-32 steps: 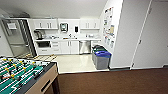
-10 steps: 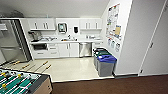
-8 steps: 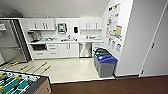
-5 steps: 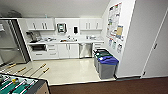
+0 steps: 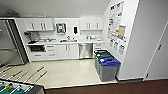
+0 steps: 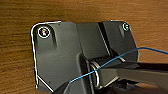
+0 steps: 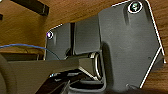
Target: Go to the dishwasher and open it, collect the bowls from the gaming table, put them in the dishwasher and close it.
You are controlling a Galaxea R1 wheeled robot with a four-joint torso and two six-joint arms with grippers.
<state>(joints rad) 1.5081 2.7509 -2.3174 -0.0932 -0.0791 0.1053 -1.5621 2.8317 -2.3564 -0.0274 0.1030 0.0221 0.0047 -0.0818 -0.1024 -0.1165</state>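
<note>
Honestly, whether the fingers of either arm are spread or closed cannot be told: the left wrist view is showing the robot's own dark plate with a blue cable (image 6: 117, 60) crossing it, and the right wrist view is showing the same kind of plate with another blue cable (image 7: 27, 46) curving beside it. Behind both plates a brown wood-grain floor (image 6: 20, 15) is lying.

Moving outward to the head view, a kitchenette is opening ahead. The dishwasher (image 5: 85, 50), its brushed steel front shut, is sitting under the counter (image 5: 62, 42) at about twelve o'clock, far across the pale floor (image 5: 67, 72). White cabinet doors (image 5: 68, 51) are standing just beside it toward nine o'clock, and a dark built-in oven (image 5: 37, 48) is sitting further along that way. Upper cabinets (image 5: 38, 24) are hanging above, with a wall dispenser (image 5: 61, 27) between them.

At about two o'clock, grey waste bins are lining up against the wall, the nearest one carrying a blue lid (image 5: 109, 61) and the one behind it a green lid (image 5: 103, 55). Posters (image 5: 116, 17) are hanging on the slanted wall above them. A tall steel refrigerator (image 5: 10, 42) is standing at ten o'clock. At seven o'clock the corner of the foosball table (image 5: 15, 87) is showing, its green field and rods with wooden handles (image 5: 40, 68) reaching out over the pale floor. A grey door (image 5: 160, 57) is standing at three o'clock.
</note>
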